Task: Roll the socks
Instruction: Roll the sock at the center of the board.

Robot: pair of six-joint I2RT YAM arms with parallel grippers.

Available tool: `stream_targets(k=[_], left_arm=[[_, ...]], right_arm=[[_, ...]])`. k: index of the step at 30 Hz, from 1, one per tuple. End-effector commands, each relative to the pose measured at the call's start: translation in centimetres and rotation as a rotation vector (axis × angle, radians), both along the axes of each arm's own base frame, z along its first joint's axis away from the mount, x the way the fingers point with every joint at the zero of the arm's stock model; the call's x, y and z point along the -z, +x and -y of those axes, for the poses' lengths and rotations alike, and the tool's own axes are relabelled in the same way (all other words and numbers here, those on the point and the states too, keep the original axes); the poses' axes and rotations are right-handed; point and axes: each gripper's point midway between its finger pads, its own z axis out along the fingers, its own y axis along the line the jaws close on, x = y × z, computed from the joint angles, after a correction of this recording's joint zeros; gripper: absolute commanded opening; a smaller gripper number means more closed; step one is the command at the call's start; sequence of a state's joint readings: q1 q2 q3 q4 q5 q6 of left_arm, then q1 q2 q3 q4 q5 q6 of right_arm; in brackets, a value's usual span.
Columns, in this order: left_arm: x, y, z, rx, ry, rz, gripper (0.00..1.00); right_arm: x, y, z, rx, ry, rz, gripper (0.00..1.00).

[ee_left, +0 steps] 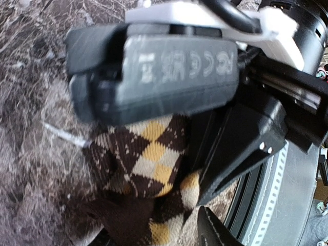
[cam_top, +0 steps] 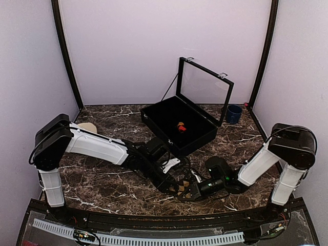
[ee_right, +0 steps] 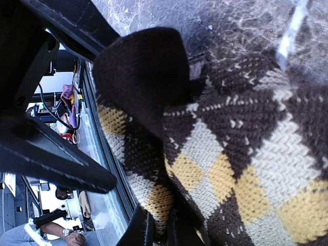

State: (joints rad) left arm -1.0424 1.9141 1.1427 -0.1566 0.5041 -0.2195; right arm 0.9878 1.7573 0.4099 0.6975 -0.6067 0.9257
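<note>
The tan-diamond sock (cam_top: 188, 192) lies bunched on the marble table near the front edge, between both grippers. My left gripper (cam_top: 177, 185) comes in from the left; in the left wrist view (ee_left: 154, 237) its jaws stand around the sock's (ee_left: 148, 154) dark cuff, still partly open. My right gripper (cam_top: 195, 190) comes in from the right; in the right wrist view (ee_right: 161, 229) its jaws stand close together, pinching the sock's (ee_right: 230, 154) folded edge. The red-and-orange sock (cam_top: 181, 126) sits as a small roll inside the black box.
An open black box (cam_top: 154, 117) with a raised glass lid (cam_top: 205, 92) stands at the back centre. A blue cup (cam_top: 234, 114) is at the back right. A tan object (cam_top: 87, 126) lies behind the left arm. The table's front rail (cam_top: 154, 240) is close to the grippers.
</note>
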Motion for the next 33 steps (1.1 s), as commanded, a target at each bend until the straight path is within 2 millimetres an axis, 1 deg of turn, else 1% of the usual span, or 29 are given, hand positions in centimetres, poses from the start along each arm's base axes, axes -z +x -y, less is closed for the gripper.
stream_targets(k=[1, 6, 12, 17, 20, 21, 25, 27, 32, 33], left_arm=[[0.1, -0.5, 0.8, 0.034, 0.004, -0.002, 0.46], [0.9, -1.4, 0.6, 0.048, 0.021, -0.018, 0.41], [1.5, -1.7, 0.8, 0.053, 0.024, -0.036, 0.29], [1.9, -2.0, 1.2, 0.055, 0.016, -0.068, 0.15], [2.2, -2.2, 1.3, 0.055, 0.017, -0.088, 0.02], [2.3, -2.3, 1.2, 0.054, 0.019, -0.093, 0.0], [2.7, -2.5, 1.1, 0.045, 0.029, -0.105, 0.0], [3.0, -2.4, 0.8, 0.034, 0.044, -0.102, 0.0], [3.8, -1.9, -0.4, -0.027, 0.103, -0.086, 0.0], [3.9, -1.7, -0.6, -0.043, 0.112, -0.082, 0.0]], right_arm=[[6.1, -2.7, 5.0, 0.02, -0.285, -0.15, 0.0], [6.1, -2.7, 5.3, 0.025, -0.284, -0.152, 0.0], [6.0, -2.7, 5.3, 0.028, -0.278, -0.155, 0.0], [6.0, -2.6, 5.2, 0.027, -0.279, -0.15, 0.0], [5.9, -2.5, 5.1, 0.026, -0.285, -0.145, 0.0], [6.0, -2.4, 5.2, 0.025, -0.292, -0.143, 0.0], [6.0, -2.0, 5.2, 0.021, -0.32, -0.122, 0.0], [6.0, -1.8, 5.3, 0.018, -0.341, -0.105, 0.05], [5.9, -0.9, 6.1, 0.022, -0.417, -0.044, 0.28], [5.7, -0.7, 6.1, 0.026, -0.425, -0.031, 0.31]])
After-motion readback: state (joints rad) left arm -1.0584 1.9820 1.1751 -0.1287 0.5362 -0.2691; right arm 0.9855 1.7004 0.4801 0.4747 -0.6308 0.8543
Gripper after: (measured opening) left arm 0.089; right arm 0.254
